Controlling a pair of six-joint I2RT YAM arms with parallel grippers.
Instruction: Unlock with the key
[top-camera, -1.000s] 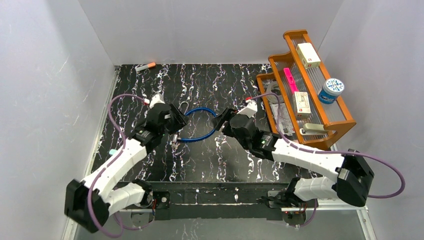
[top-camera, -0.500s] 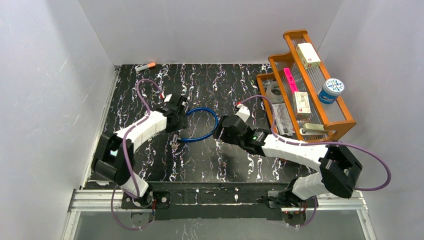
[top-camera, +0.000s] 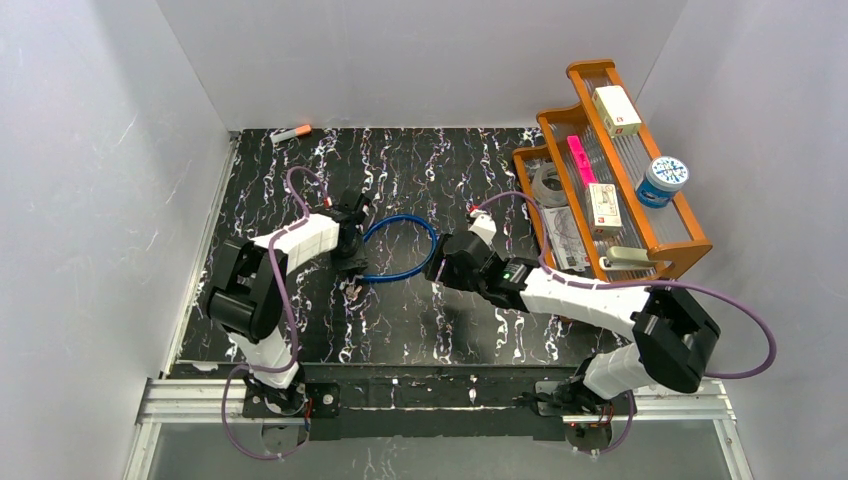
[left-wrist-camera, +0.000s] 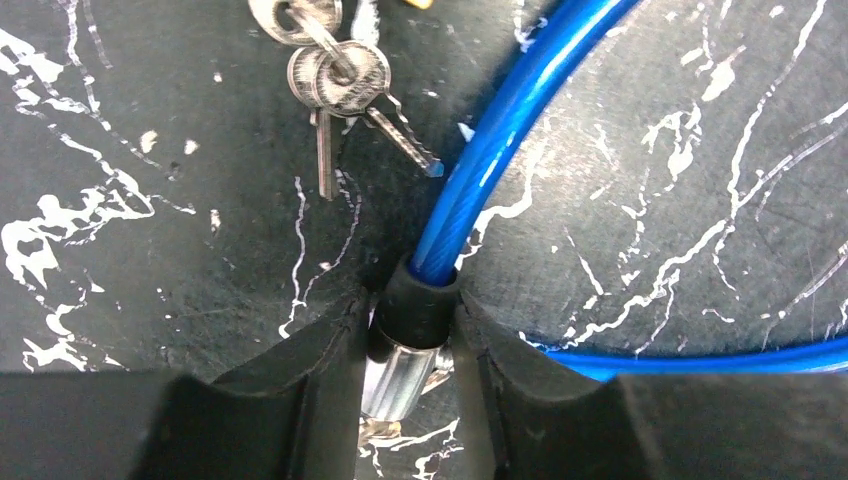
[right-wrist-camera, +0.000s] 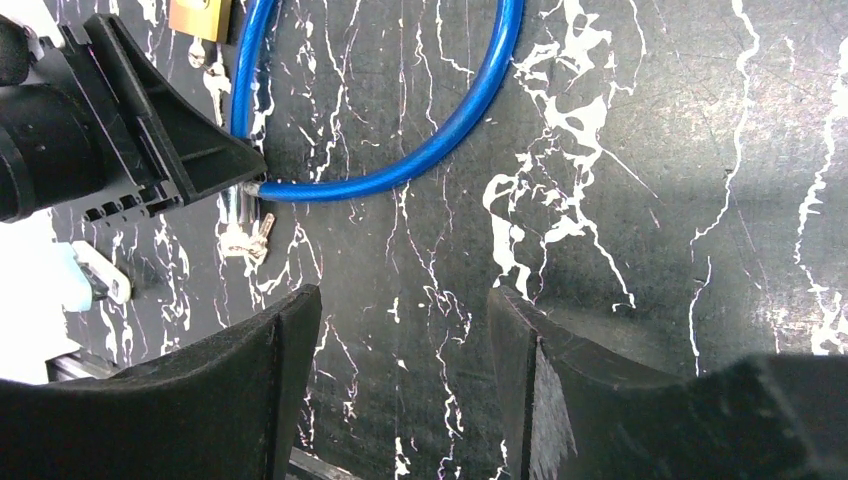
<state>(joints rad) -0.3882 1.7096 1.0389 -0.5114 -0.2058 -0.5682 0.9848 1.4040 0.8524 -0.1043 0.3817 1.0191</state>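
Note:
A blue cable (top-camera: 402, 250) lies looped on the black marbled table; it also shows in the left wrist view (left-wrist-camera: 520, 130) and the right wrist view (right-wrist-camera: 440, 150). My left gripper (top-camera: 352, 262) is shut on the cable's black and silver end ferrule (left-wrist-camera: 410, 320), low on the table. A bunch of silver keys (left-wrist-camera: 335, 75) lies just beyond it, loose, and shows in the right wrist view (right-wrist-camera: 245, 235). A brass padlock (right-wrist-camera: 200, 15) sits beside the loop's left side. My right gripper (top-camera: 438, 270) is open and empty, beside the loop's right side.
A wooden rack (top-camera: 660, 270) at the right holds boxes, a tape roll, a pink item and a blue-white tub (top-camera: 663, 180). An orange-tipped marker (top-camera: 290, 132) lies at the back left corner. White walls close three sides.
My left arm has folded in and its gripper has come down and closed on the cable's end. My right gripper has shifted lower, staying open.

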